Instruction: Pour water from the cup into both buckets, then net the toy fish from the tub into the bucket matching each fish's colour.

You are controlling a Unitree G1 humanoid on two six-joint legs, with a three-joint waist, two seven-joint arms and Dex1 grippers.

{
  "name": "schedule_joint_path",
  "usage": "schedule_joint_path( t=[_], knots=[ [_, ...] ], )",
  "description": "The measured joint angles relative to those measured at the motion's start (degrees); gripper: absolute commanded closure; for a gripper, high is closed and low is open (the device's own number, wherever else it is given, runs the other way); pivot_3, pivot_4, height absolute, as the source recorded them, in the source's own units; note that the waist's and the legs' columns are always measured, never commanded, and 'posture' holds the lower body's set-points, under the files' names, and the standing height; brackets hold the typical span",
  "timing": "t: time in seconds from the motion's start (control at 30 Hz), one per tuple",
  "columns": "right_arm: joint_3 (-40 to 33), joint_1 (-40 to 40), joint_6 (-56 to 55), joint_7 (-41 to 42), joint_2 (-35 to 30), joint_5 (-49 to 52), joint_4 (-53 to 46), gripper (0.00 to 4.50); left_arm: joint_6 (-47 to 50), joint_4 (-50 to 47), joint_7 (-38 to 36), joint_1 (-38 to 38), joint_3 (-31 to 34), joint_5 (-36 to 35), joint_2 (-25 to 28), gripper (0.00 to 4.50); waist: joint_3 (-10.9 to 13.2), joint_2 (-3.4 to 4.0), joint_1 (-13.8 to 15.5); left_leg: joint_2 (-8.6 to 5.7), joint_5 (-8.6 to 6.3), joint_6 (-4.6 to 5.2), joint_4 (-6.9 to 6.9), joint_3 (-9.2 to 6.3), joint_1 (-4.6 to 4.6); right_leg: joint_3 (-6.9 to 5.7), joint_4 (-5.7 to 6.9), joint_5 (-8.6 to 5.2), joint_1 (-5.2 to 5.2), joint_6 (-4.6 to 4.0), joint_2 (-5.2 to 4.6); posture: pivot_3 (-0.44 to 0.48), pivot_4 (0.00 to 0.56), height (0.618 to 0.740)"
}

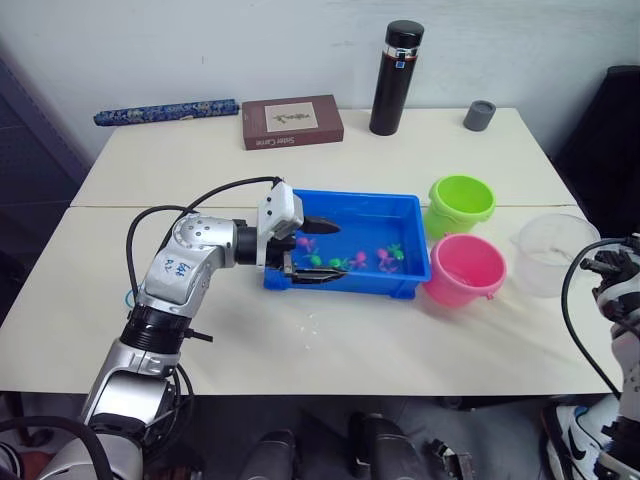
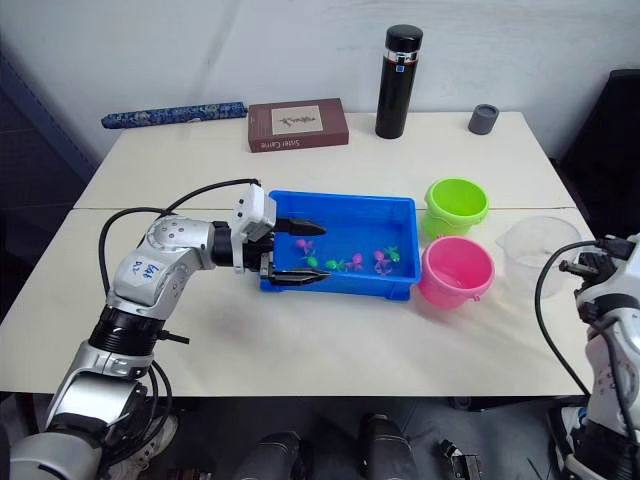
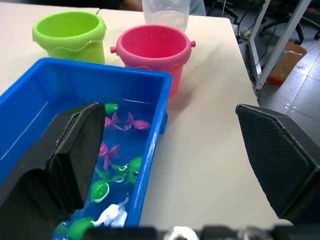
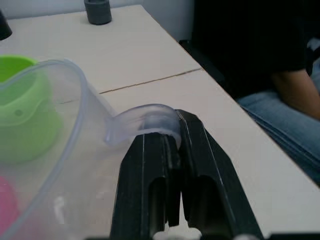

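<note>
Hovering above the tub (image 1: pixel 350 215) rim, the spread left gripper (image 1: pixel 318 252) apparently holds nothing.

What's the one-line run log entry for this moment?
left gripper: open, hovering above blue plastic tub wall | right gripper: shut on clear plastic cup handle | toy fish: in tub

Bright, even indoor light falls from above, leaving only soft, short shadows on the pale table (image 1: pixel 400 350). A faint sheen lies on the water in the tub (image 3: pixel 155 125). Both wrist views show their own near fingers (image 3: pixel 65 160) clearly; the head views stay fairly sharp.
</note>
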Motion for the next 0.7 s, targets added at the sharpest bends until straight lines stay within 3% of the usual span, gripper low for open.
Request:
schedule_joint_path(
  t=[0.2, 0.7],
  knots=[
    [3.6, -0.6, -2.0, 4.3, -6.9, -3.2, 0.8, 4.43, -2.5, 1.1, -0.6, 0.0, 0.2, -0.1, -0.8, 0.00, 0.0, 0.00, 0.0, 0.01, 0.01, 0.01, 0.00, 0.01, 0.00, 0.00, -0.02, 0.00, 0.00, 0.01, 0.00, 0.000, 0.150, 0.739],
    [10.8, 0.8, -11.1, 7.1, -11.0, -14.9, -0.2, 4.43, -4.4, 1.3, -0.3, 0.0, 0.2, 0.0, -1.4, 0.00, 0.0, 0.00, 1.1, -0.01, 0.02, -0.01, 0.02, 0.02, 0.00, -0.01, -0.08, 0.01, 0.00, 0.01, 0.00, 0.000, 0.150, 0.739]
  ],
)
